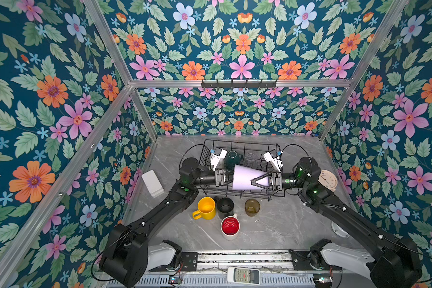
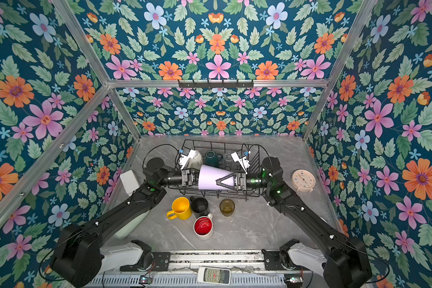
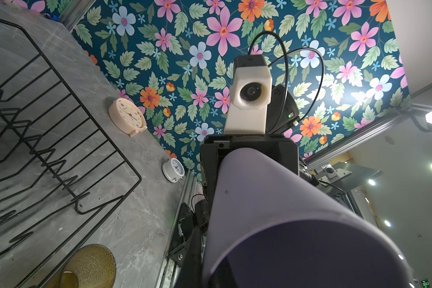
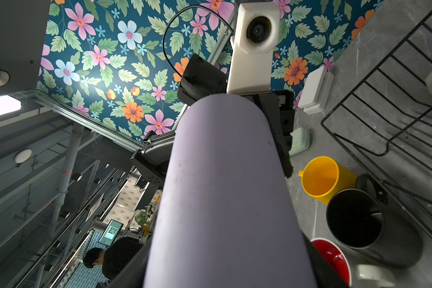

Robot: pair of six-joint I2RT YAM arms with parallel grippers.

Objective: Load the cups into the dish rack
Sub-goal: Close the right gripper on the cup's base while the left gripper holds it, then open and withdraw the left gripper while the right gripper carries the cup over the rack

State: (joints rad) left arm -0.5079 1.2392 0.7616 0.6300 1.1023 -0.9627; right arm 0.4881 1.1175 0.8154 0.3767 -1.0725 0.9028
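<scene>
1. One lilac tumbler lies sideways in the air above the dish rack, wide mouth left.
2. Left gripper is pinched tight on its rim.
3. Right gripper straddles the narrow base; whether it presses, I cannot tell.
4. Yellow mug stands nearer, outside the rack.

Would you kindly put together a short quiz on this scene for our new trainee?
1. The lilac cup lies between the left gripper and the right gripper. Which one is at its wide rim? A. left B. right
2. True or false: the lilac cup stands upright inside the rack.
3. How many cups stand on the table in front of the rack?
Key: 1 A. 2 False; it lies sideways. 3 Four: yellow mug, black mug, amber glass, red-lined mug.
</scene>
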